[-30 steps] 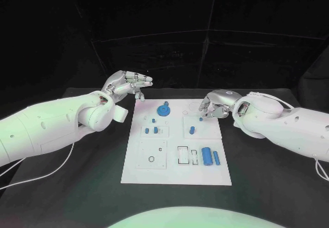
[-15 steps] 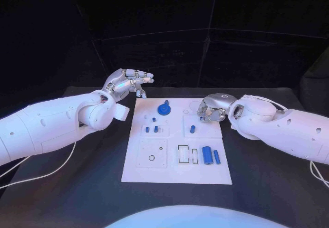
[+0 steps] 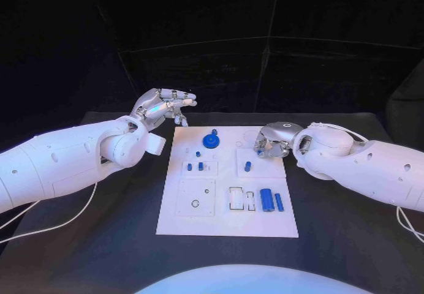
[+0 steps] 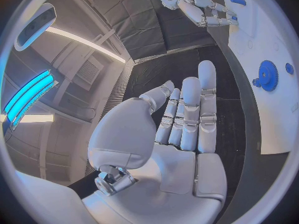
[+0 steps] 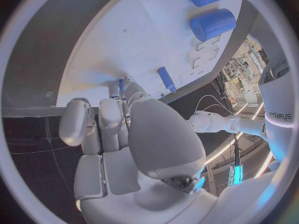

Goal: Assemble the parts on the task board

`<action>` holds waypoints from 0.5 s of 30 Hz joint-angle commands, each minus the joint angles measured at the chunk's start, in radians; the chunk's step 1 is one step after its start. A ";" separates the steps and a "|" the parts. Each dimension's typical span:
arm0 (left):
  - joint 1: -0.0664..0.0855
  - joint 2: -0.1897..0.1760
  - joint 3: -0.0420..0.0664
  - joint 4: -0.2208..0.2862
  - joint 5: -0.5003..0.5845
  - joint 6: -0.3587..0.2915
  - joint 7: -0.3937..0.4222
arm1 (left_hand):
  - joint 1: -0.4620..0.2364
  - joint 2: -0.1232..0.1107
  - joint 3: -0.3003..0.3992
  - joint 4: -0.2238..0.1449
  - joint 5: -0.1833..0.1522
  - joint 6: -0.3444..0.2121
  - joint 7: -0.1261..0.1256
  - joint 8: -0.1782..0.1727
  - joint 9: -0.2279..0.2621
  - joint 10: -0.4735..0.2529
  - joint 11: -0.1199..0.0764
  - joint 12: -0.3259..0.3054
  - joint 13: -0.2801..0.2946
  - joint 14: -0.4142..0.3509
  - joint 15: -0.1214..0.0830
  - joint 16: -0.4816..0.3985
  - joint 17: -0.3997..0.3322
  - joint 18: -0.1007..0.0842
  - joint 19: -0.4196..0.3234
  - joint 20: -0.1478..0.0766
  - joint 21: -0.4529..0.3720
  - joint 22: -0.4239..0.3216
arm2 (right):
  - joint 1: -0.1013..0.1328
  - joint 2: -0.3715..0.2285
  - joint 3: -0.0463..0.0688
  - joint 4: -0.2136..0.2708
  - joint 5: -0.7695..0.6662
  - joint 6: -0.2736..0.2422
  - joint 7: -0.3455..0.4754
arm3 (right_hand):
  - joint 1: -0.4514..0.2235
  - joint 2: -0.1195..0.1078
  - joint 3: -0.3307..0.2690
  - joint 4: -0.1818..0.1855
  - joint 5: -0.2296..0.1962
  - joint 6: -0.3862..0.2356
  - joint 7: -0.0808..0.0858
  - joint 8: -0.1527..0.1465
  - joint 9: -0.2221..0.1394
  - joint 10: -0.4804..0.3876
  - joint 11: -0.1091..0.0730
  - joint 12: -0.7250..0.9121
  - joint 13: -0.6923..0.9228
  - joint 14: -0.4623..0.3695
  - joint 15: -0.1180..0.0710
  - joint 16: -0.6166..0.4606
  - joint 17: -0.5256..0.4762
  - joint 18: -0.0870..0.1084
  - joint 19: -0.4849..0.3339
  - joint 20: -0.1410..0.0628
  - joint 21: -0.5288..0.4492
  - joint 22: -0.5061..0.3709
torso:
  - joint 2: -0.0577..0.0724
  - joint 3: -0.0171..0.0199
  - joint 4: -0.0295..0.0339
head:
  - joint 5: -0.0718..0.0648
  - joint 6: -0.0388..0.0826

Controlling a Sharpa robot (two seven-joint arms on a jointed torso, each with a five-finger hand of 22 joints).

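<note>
On the black surface (image 3: pixel 106 245), I'm watching the right robot hand (image 3: pixel 272 141) edging inward over the task board (image 3: pixel 228 228), fingers curled, seemingly empty; the left robot hand (image 3: pixel 163 105) is staying raised, spread.

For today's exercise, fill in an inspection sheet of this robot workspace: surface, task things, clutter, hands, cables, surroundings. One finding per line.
Surface: black table.
Task things: white task board mid-table; blue gear, two blue cylinders and small blue pegs on it.
Clutter: nothing seen.
Hands: left hand raised beside the board's far left corner, holding nothing; right hand over the board's far right part, grip unclear.
Cables: white cable under the left arm.
Surroundings: dark backdrop.
</note>
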 commanded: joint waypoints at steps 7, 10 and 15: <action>0.002 0.000 0.001 -0.001 0.011 0.015 0.008 | -0.009 0.000 -0.001 0.004 0.002 0.002 0.002 0.001 0.000 -0.003 0.000 0.005 0.001 -0.005 0.001 -0.006 -0.001 0.020 -0.007 -0.001 -0.005 -0.001 | -0.011 0.007 -0.001 0.000 -0.036 0.032 -0.023 | 0.013 -0.002 0.069 -0.020 -0.021 0.036 -0.005 -0.001 0.002 0.037 -0.008 -0.010 -0.023 0.011 -0.009 0.006 -0.004 0.013 0.013 -0.005 0.010 0.012 | 0.001 -0.0001 -0.0014 | 0.002 -0.005; 0.002 0.000 0.001 -0.001 0.011 0.016 0.007 | -0.009 0.000 -0.001 0.004 0.002 0.002 0.002 0.001 0.000 -0.003 0.000 0.005 0.001 -0.005 0.001 -0.006 -0.001 0.020 -0.007 -0.001 -0.005 -0.001 | -0.015 0.008 -0.001 0.001 -0.049 0.034 -0.032 | 0.011 -0.004 0.095 -0.028 -0.024 0.046 -0.008 -0.001 0.002 0.050 -0.010 -0.013 -0.029 0.011 -0.011 0.006 -0.006 0.013 0.014 -0.008 0.012 0.016 | 0.000 -0.0006 -0.0006 | 0.000 -0.005; 0.002 -0.001 0.001 -0.001 0.011 0.016 0.004 | -0.009 0.000 -0.001 0.004 0.002 0.002 0.002 0.001 0.000 -0.003 0.000 0.005 0.001 -0.005 0.001 -0.006 -0.001 0.020 -0.007 -0.001 -0.005 -0.001 | -0.018 0.007 -0.001 0.007 -0.065 0.015 -0.044 | -0.001 -0.016 0.160 -0.049 -0.029 0.059 -0.008 -0.006 0.001 0.068 -0.011 -0.023 -0.041 0.011 -0.013 0.008 -0.011 0.012 0.017 -0.011 0.016 0.020 | 0.000 -0.0003 0.0002 | 0.001 -0.006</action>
